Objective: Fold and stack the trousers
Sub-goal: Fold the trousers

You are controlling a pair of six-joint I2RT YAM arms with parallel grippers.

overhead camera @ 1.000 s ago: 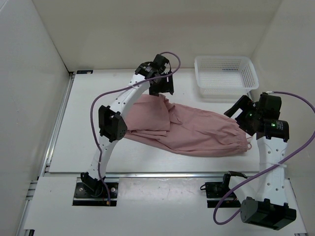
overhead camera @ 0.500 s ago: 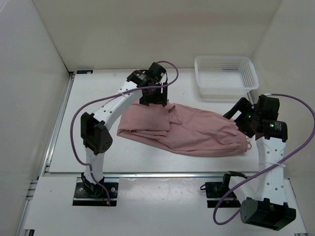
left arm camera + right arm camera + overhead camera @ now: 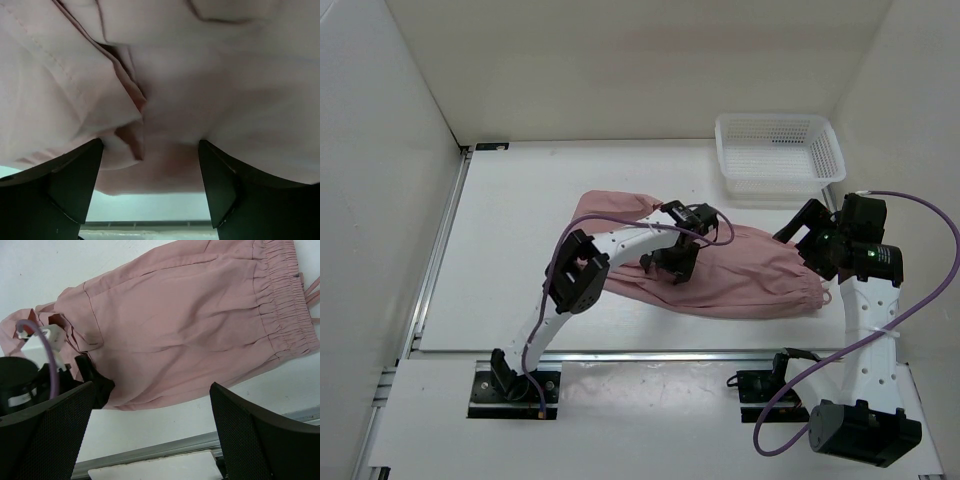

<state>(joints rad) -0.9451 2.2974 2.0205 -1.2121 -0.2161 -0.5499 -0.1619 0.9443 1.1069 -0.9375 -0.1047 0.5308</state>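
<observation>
Hanging close over the middle of the trousers (image 3: 750, 270), the left end effector (image 3: 675, 265) has its jaws spread wide, a ridge of pink cloth lying between them but not clamped. At centre right of the top view, the right end effector (image 3: 807, 236) stands fully open and empty beside the gathered waist end. The trousers lie across the centre of the white surface (image 3: 520, 220), with a white basket (image 3: 780, 155) at upper right
</observation>
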